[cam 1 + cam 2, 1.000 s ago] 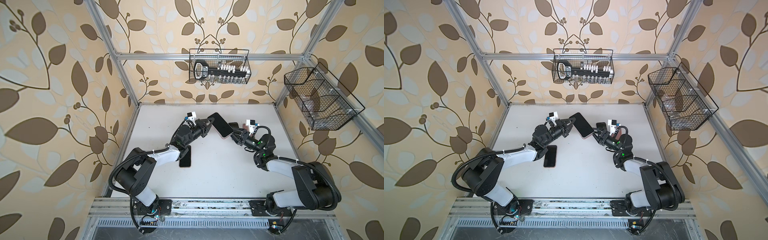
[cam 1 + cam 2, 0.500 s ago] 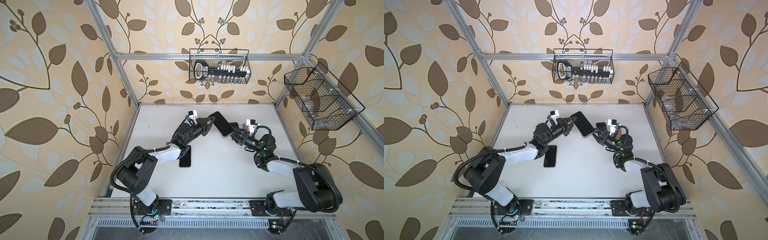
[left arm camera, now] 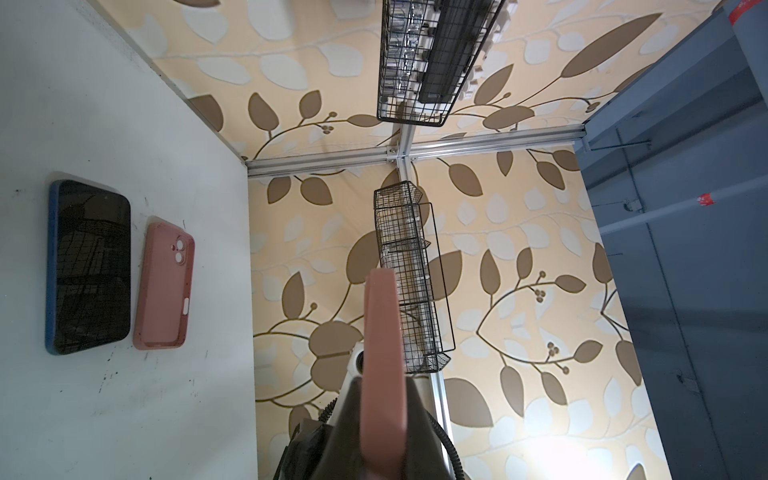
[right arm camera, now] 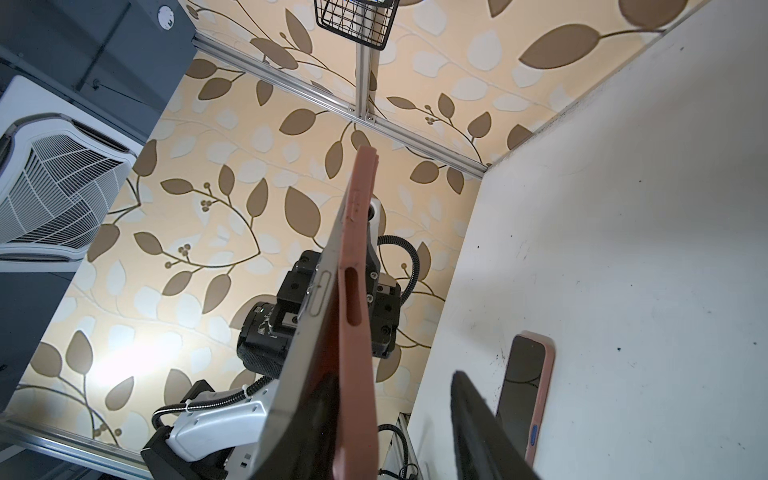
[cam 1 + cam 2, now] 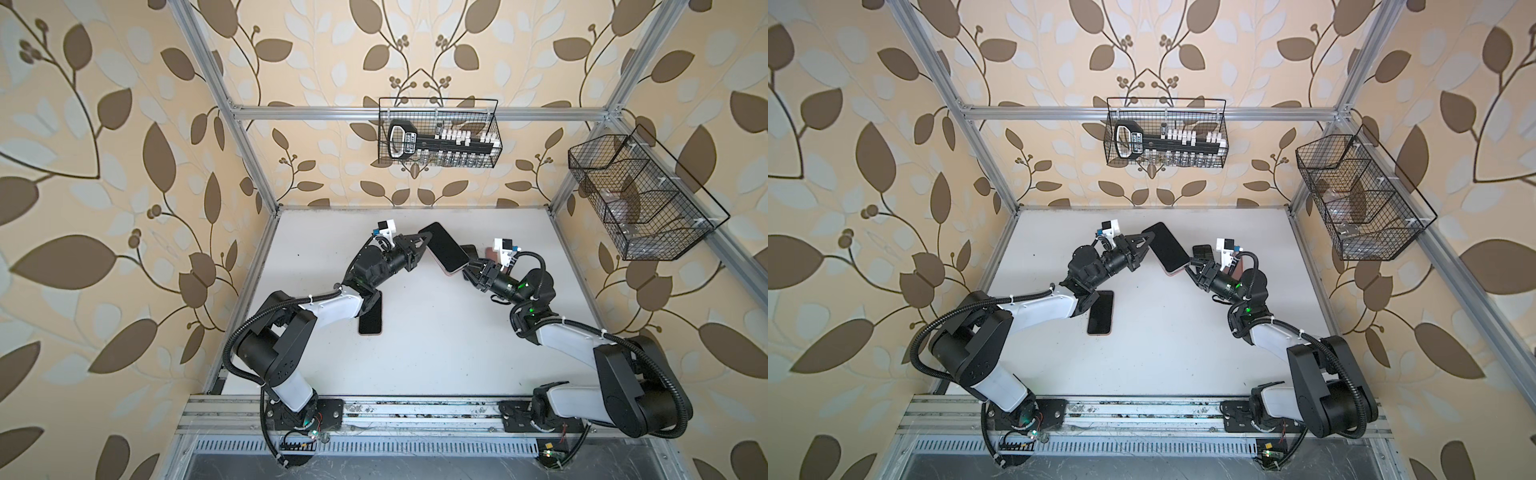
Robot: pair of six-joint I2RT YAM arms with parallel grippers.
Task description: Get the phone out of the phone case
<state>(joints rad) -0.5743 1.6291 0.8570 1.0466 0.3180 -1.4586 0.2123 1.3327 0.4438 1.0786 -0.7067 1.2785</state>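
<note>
A black phone [image 5: 446,249] [image 5: 1169,248] in a pink phone case [image 3: 382,332] hangs tilted above the table's back middle, between both arms. My left gripper [image 5: 424,243] [image 5: 1148,243] [image 3: 382,386] is shut on the case's edge at one end. My right gripper [image 5: 471,266] [image 5: 1192,264] [image 4: 395,415] straddles the other end. One dark finger [image 4: 473,419] stands apart from the case [image 4: 353,332], and its other finger is in front of the phone. In the right wrist view the phone's metal edge [image 4: 318,291] sits beside the case's rim, partly peeled away.
A second phone in a pink case [image 5: 370,320] [image 5: 1100,311] [image 4: 523,395] lies on the white table [image 5: 436,353] under my left arm. A blue-cased phone [image 3: 89,266] and an empty pink case [image 3: 164,286] lie at the back right. Wire baskets [image 5: 436,133] [image 5: 640,199] hang on the walls.
My right gripper's jaws have narrowed around the phone's end. The held phone has shifted slightly to the right. The left gripper keeps its hold.
</note>
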